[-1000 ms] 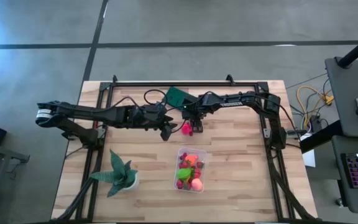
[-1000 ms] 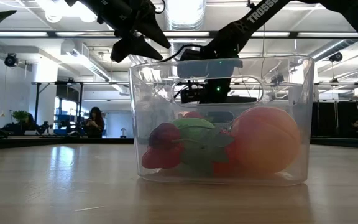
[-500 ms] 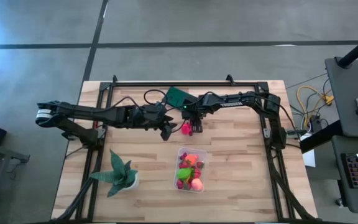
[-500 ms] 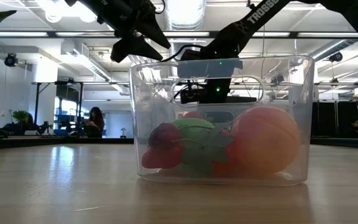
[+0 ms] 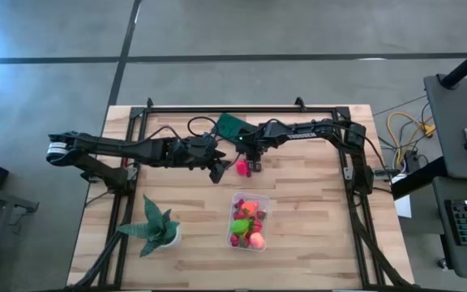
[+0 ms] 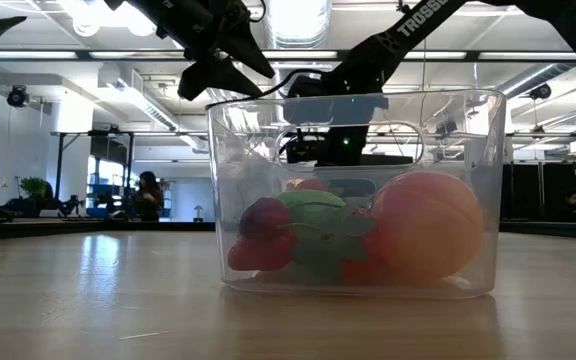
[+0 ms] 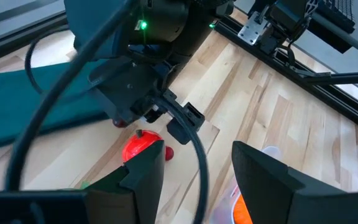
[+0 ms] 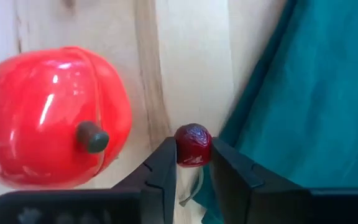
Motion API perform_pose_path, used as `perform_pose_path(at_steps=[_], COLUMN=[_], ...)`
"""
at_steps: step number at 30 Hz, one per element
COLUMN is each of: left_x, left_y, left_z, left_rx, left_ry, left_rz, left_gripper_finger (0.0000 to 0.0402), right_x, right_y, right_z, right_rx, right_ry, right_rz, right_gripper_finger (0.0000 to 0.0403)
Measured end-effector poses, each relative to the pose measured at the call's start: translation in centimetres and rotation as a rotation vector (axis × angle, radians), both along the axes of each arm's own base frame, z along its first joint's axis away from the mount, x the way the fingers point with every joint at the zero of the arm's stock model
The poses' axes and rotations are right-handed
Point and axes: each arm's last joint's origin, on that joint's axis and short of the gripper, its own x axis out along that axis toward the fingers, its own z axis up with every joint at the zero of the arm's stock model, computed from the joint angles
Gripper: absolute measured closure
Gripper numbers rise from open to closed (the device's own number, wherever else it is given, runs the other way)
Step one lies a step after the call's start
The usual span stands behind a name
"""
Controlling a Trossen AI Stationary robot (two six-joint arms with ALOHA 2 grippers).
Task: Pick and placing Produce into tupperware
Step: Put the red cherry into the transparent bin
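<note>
My right gripper [image 8: 191,157] points steeply down near the table's far middle [image 5: 252,168] and is shut on a small dark red berry [image 8: 193,142]. Beside it a larger pink-red piece [image 8: 51,118] with a dark stem rests on the wood [image 5: 241,167]. The berry sits at the edge of the flat dark green rectangle [image 5: 232,125]. My left gripper [image 7: 197,180] hovers open just left of them [image 5: 216,172], holding nothing. The clear tupperware [image 5: 248,221] stands nearer the front, with several produce pieces inside [image 6: 368,235]. My right gripper pinches the dark red berry's two sides [image 8: 183,147] between its two fingers. The fingers come from above, pointing steeply down. Whether the berry still rests on the table, I cannot tell.
A spiky green potted plant [image 5: 156,227] stands at the front left. A black frame rail [image 5: 242,108] runs along the table's far edge and sides. Bare wood lies between the tupperware and the grippers. People sit in the room beyond the table [image 6: 148,195].
My right gripper's fingers have drawn together beside the pink-red piece, while the arm has stayed in place. The pink-red piece and the tupperware lie where they were.
</note>
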Motion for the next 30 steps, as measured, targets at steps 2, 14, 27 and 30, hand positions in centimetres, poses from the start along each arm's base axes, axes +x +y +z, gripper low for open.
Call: perform_pose_path(at_steps=[2,14,27,30], left_x=[0.0,0.2,-0.2,-0.6], left_y=[0.0,0.0,0.0,0.0], left_z=[0.0,0.5,-0.3,-0.8], left_rx=[0.000,0.006,0.008,0.032], left_ry=[0.000,-0.036,0.038,0.114], left_rz=[0.000,-0.003,-0.007,0.002], left_gripper_finger=[0.0228,0.0228,0.0228,0.0228], right_x=[-0.1,-5.2,-7.2,-6.8], right_y=[-0.1,3.3,17.1,18.3], right_z=[0.5,12.4,12.7,10.9], right_rx=[-0.018,0.073,0.308,0.328], right_ry=[-0.006,-0.220,-0.273,-0.235], right_rz=[-0.041,-0.190,-0.176,-0.203], right_gripper_finger=[0.0328,0.0319,0.0313,0.0313])
